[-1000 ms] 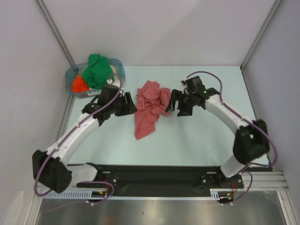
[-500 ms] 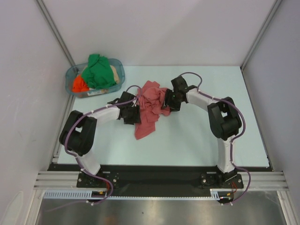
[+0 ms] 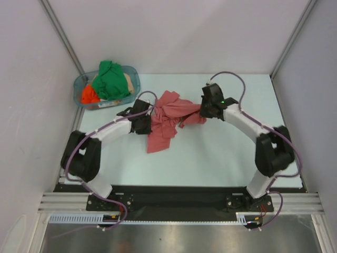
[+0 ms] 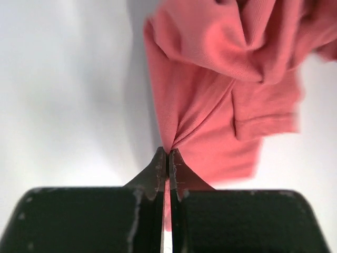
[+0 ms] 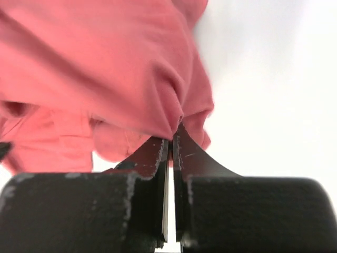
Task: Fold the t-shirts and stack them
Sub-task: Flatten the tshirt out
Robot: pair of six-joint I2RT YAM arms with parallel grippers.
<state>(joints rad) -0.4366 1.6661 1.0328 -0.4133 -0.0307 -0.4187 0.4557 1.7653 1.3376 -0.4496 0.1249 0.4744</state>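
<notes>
A crumpled salmon-red t-shirt (image 3: pixel 167 118) lies mid-table, stretched between both arms. My left gripper (image 3: pixel 148 122) is shut on its left edge; in the left wrist view the cloth (image 4: pixel 226 95) is pinched at the fingertips (image 4: pixel 168 154). My right gripper (image 3: pixel 201 112) is shut on the shirt's right edge, and the right wrist view shows the fabric (image 5: pixel 105 68) bunched at the closed tips (image 5: pixel 172 138). Green (image 3: pixel 110 79), orange (image 3: pixel 88 95) and beige (image 3: pixel 127 80) t-shirts are piled in the tub at the back left.
The clear blue-tinted plastic tub (image 3: pixel 135 74) stands at the back left corner of the table. White walls with metal posts close the table on three sides. The arm bases sit on a black rail (image 3: pixel 179 197) at the near edge.
Both grippers closed in on the salmon-red shirt from either side and shut on its edges. The shirt is now pulled wider, its right part drawn to the right.
</notes>
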